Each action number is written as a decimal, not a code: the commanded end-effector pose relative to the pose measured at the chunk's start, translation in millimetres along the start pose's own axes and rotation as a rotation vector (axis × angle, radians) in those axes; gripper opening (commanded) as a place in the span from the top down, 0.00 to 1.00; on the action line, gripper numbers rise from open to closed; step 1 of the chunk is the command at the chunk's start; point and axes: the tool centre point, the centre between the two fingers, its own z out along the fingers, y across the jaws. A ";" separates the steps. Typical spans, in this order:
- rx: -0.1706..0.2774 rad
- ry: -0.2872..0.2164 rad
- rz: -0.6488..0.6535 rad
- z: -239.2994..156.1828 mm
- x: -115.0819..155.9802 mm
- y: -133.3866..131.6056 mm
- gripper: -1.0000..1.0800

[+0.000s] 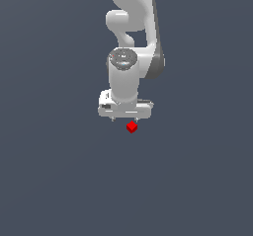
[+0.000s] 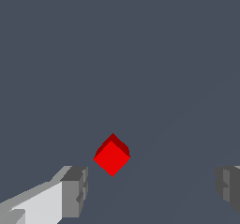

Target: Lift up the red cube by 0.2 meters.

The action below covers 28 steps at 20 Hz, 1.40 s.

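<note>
Grey floor, gripper [image 2: 152, 190] spread, red cube [image 2: 112, 155] untouched

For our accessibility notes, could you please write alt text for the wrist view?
A small red cube sits on a plain dark grey surface, corner toward the camera. The open gripper has one finger close beside the cube, the other far off.

Plain dark slate-blue ground [image 1: 49, 180], flat even light, uniform surroundings

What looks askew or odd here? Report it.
Only one thing: the red cube sits turned corner-on to the open hand, so its fingers face edges, not flat faces. Nothing is spilled or damaged.
</note>
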 end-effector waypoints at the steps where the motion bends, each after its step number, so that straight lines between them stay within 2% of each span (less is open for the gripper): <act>1: 0.000 0.000 0.000 0.0 0.0 0.0 0.04; 13: 0.002 0.005 0.099 17.7 -6.8 -2.0 0.04; 28: 0.008 0.024 0.462 83.3 -27.8 -15.4 0.04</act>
